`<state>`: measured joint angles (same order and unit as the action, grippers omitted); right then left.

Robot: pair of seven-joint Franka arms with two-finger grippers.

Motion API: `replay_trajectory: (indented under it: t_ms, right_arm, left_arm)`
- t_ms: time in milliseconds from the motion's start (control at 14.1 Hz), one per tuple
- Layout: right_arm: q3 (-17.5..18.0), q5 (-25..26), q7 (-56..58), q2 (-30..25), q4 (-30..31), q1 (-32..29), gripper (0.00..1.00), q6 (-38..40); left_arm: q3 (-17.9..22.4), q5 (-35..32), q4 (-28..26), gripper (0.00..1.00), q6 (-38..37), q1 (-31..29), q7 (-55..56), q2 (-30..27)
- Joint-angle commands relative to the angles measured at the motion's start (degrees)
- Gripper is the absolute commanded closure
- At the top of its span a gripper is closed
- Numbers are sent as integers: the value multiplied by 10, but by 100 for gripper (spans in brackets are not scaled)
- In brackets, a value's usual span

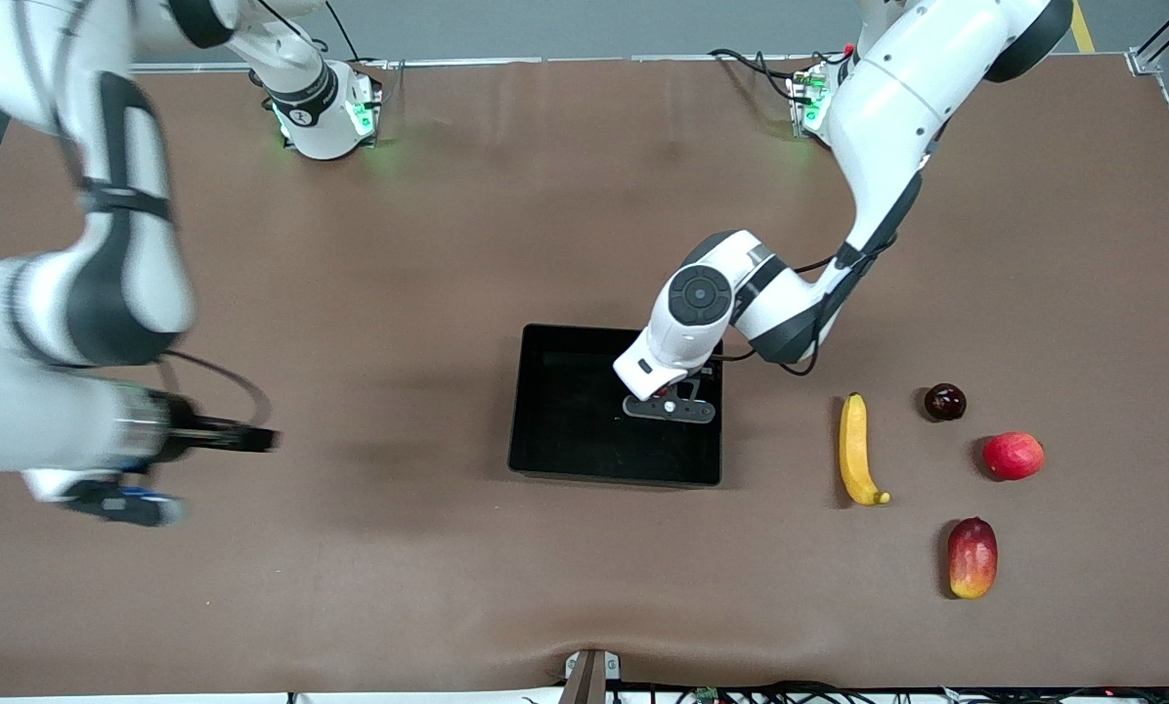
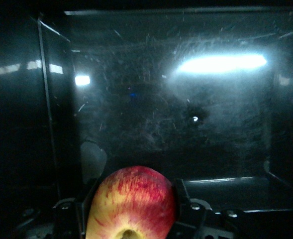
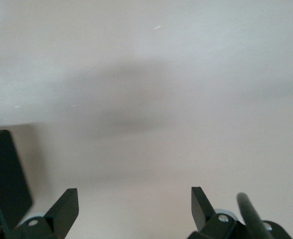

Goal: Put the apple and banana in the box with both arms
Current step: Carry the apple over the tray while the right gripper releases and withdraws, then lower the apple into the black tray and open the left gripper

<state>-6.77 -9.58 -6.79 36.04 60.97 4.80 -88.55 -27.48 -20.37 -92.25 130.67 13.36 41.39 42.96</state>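
Reaching from its base at the bench's top edge, the left end effector (image 1: 671, 406) hangs over the box (image 1: 545, 430), inside the wall that faces the left arm's end of the bench. You will see in the left wrist view that its fingers (image 2: 182, 201) are pinching the apple (image 2: 132, 204), red-streaked with a yellow patch, above the scuffed black floor of the box (image 2: 151, 114).

The banana (image 1: 855, 450) lies on the bench (image 1: 399, 244) toward the left arm's end, well apart from the box. A dark round fruit (image 1: 944, 402), a pinkish-red fruit (image 1: 1013, 456) and a mango (image 1: 972, 557) lie closer still to that end.

The right end effector (image 1: 238, 438) is over bare bench near the right arm's end; its fingers (image 3: 66, 206) are spread with nothing between them.
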Motion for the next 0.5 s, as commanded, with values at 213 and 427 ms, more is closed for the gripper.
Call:
replay_trajectory:
  t_ms: [213, 427]
  right_arm:
    - [16, 19, 192, -81, 16, -115, 0, 8]
    - [15, 22, 189, -156, 43, -126, 0, 45]
  left_arm:
    - [6, -14, 9, 61, 0, 2, 11, 21]
    - [6, -14, 12, 0, -4, 1, 10, 13]
